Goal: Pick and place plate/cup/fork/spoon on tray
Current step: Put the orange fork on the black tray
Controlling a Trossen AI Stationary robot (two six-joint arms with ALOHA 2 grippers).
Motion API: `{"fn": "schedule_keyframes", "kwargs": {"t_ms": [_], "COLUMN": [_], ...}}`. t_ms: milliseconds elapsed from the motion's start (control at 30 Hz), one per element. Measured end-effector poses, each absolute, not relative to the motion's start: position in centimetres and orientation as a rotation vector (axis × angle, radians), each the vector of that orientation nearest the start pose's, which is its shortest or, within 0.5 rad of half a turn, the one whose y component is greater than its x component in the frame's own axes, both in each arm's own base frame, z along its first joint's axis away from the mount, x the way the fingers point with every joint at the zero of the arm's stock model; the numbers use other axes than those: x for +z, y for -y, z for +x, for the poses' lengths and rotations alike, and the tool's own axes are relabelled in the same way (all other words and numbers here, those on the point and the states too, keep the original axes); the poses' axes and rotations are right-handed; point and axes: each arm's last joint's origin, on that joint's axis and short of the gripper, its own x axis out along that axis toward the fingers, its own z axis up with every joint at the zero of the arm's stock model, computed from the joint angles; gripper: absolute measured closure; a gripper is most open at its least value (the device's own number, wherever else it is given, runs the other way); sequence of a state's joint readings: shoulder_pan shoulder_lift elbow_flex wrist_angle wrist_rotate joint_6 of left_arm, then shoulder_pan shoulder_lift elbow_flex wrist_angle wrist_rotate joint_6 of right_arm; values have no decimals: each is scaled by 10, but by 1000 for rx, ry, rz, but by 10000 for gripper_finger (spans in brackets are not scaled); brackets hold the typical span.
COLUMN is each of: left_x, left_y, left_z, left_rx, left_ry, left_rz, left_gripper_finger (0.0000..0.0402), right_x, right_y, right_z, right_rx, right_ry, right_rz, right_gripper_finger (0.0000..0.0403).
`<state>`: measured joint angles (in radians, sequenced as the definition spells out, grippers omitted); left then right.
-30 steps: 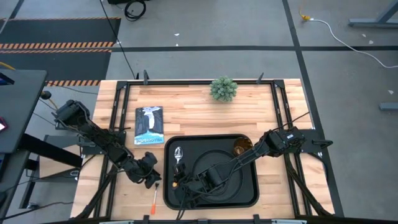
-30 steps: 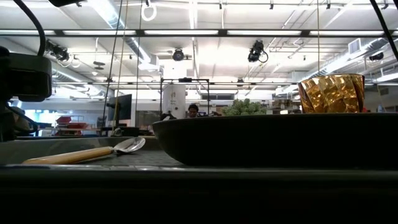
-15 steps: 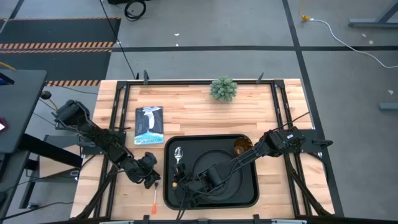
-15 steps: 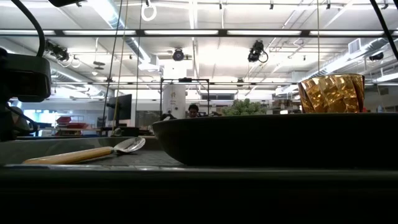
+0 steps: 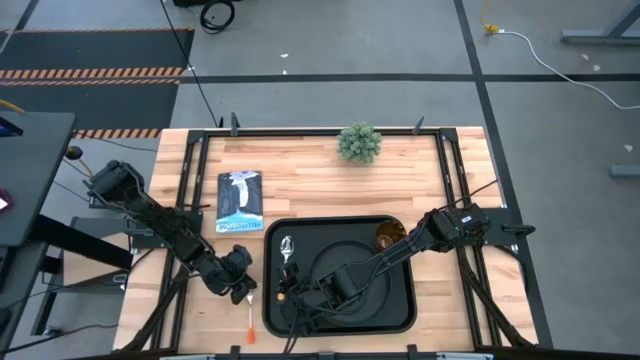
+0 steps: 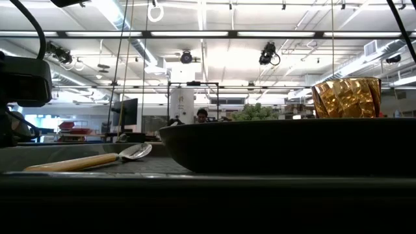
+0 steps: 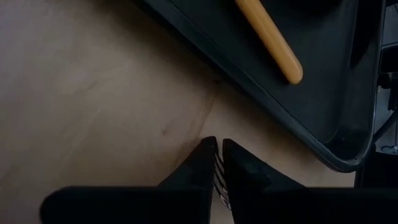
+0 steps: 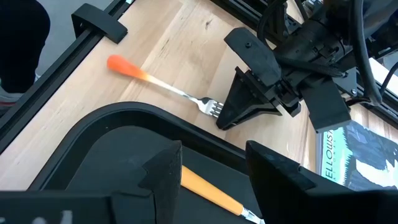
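Observation:
The fork [image 5: 248, 322], with silver tines and an orange handle, lies flat on the wood left of the black tray [image 5: 405, 310]. My left gripper [image 5: 248, 295] is shut on its tines and also shows in the right wrist view [image 8: 227, 118]. On the tray lie the round black plate [image 5: 335, 245], the amber cup [image 5: 390, 237] at the far right, and the spoon [image 5: 287, 262] along the left side. My right gripper [image 8: 211, 174] is open and empty above the tray's near left corner, over the spoon's handle [image 8: 211, 190]. My left gripper pinches the fork's tines [image 7: 218, 177] between its two fingertips. The fingers come from above, slanting down toward the table's near edge. The fork lies flat on the table, its orange handle end [image 8: 118, 64] pointing away from the gripper toward the near edge.
A book [image 5: 240, 202] lies on the wood beyond the left gripper. A small green plant [image 5: 359, 142] stands at the far edge. Black frame rails run along the table's left and right sides. My right arm reaches across the plate from the right.

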<state>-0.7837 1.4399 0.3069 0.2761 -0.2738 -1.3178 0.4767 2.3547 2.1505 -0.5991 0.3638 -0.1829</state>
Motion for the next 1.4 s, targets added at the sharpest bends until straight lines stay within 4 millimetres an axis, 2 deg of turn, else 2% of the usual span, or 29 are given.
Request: {"fn": "schedule_keyframes", "kwargs": {"t_ms": [367,1033,1267,1400], "left_x": [102,143,164,176], "left_y": [139,124,114,107], "left_z": [150,136,140,152], "left_rx": [44,-6,-23,-49], "left_ry": [-897,-810,-663,-526], "left_rz": [-772,-807,-885,-923], "left_gripper_finger": [394,401,401,400], "right_x": [231,231,232,244], "right_y": [-231,-231,-229,-223], "right_z": [471,471,468,461], "right_rx": [175,178,154,81], "right_ry": [-725,-726,-750,-775], "right_rz": [-503,-512,-576,-607], "right_gripper_finger": [218,218,218,222]}}
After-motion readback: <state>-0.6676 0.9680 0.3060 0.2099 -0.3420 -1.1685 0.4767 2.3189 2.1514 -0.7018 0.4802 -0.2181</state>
